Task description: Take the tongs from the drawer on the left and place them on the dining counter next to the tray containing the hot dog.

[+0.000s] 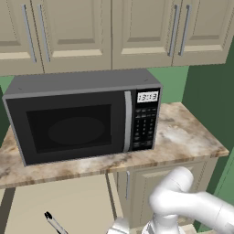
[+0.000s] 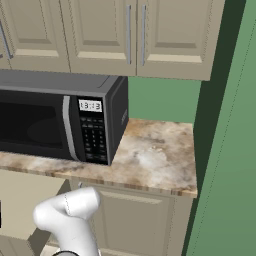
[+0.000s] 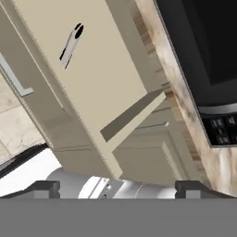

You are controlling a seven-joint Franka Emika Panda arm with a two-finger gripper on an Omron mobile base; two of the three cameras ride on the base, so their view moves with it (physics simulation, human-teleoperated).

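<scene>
We've got a marble table [image 1: 187,137] with a microwave [image 1: 82,116] under beige cabinets, green wall. The drawer [image 3: 88,69] is pulled out on the left, tongs [image 3: 71,44] lying inside. Jaws wide apart, holding nothing

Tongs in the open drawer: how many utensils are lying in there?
1. The tongs lie alone on the drawer floor in the hand view; the left base view shows them at its bottom edge. The drawer's cut-off parts may hide more.
</scene>
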